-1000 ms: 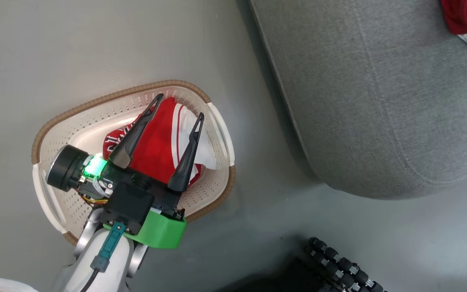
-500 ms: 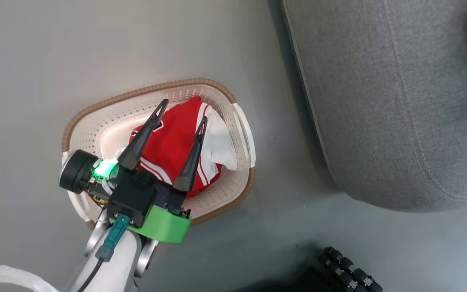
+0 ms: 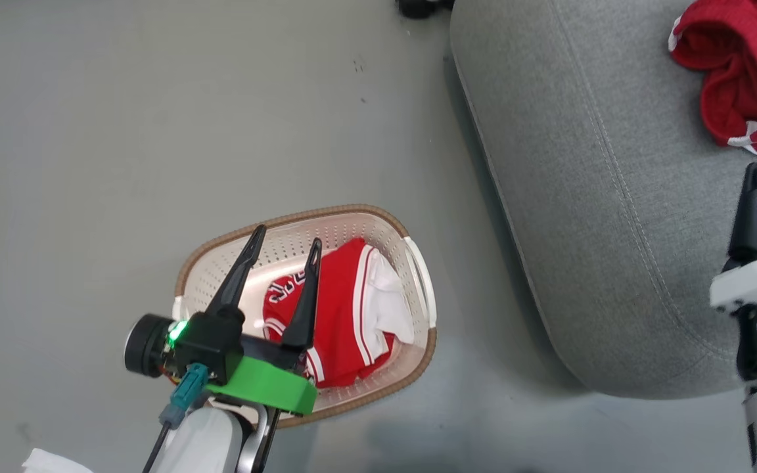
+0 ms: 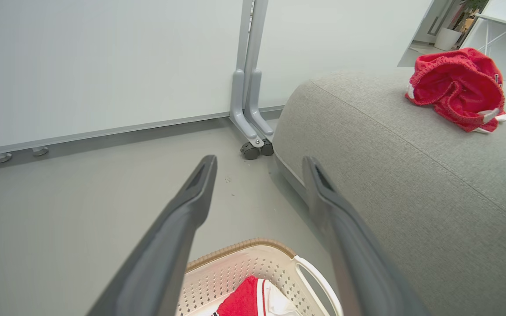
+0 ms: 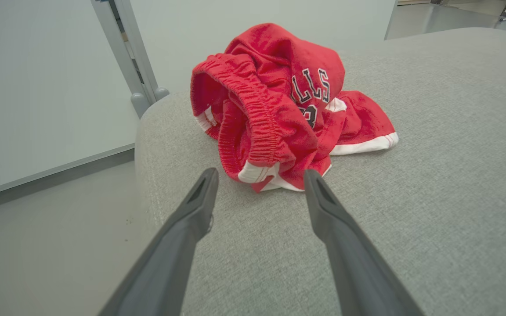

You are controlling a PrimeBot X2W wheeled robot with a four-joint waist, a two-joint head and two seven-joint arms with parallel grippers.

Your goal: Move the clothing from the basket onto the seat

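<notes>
Beneath the open, empty left gripper (image 3: 286, 238), the jersey (image 3: 342, 328) lies crumpled in the basket (image 3: 299, 215), probably light and limp, best pinched at a raised fold; the open right gripper (image 5: 259, 175) faces the shorts (image 5: 275, 101) on the seat (image 5: 433, 197).

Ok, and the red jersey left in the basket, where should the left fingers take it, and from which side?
Probably the bunched red fold near its middle, from straight above: the jersey lies crumpled low inside the basket, whose walls block any sideways approach. The open left gripper hovers above the basket.
</notes>
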